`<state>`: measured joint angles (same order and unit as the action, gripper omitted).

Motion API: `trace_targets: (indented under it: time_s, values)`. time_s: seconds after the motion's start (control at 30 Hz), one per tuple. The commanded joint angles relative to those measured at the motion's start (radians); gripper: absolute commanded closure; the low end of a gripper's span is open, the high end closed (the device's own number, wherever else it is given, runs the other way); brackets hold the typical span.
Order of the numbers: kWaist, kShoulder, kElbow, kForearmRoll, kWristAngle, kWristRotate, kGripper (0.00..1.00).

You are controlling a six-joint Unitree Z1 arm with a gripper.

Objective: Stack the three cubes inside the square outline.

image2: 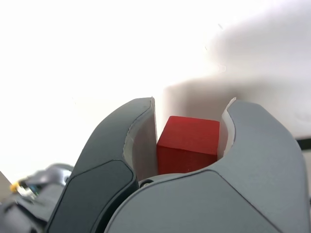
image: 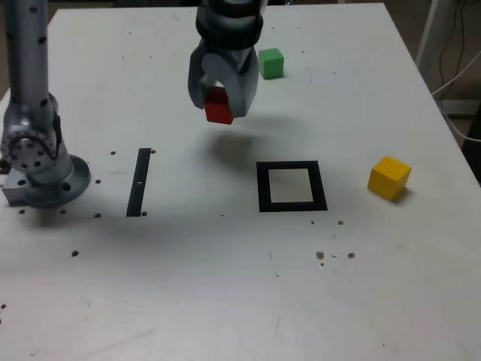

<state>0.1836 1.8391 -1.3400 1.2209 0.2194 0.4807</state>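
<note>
Red cube, exterior view: the red cube hangs clear of the table, pinched between the jaws of the gripper, with its shadow on the surface below.
Gripper, exterior view: pointing down, closed on the red cube, above the table behind the square outline.
Square outline, exterior view: flat on the table, its white centre bare, right of centre.
Green cube, exterior view: the green cube sits on the table at the far side, just to the exterior view's right of the gripper.
Yellow cube, exterior view: the yellow cube rests to the exterior view's right of the outline, apart from it.
Black strip, exterior view: a thin black strip lies between the arm's base and the outline.
Wrist view: the gripper clamps the red cube from both sides; the bright table lies beyond.
</note>
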Motion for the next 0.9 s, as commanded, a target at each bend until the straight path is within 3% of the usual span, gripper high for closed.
trace_targets:
  time_s: [0.0,0.33,0.57,0.87]
  values:
    - [-0.034,-0.005,-0.032,0.033,-0.01,-0.048,0.71]
    - [-0.151,0.045,-0.127,0.092,-0.107,-0.265,0.71]
    - [-0.217,0.086,-0.184,0.095,-0.125,-0.396,0.71]
    - [-0.225,0.145,-0.218,0.082,-0.14,-0.494,0.71]
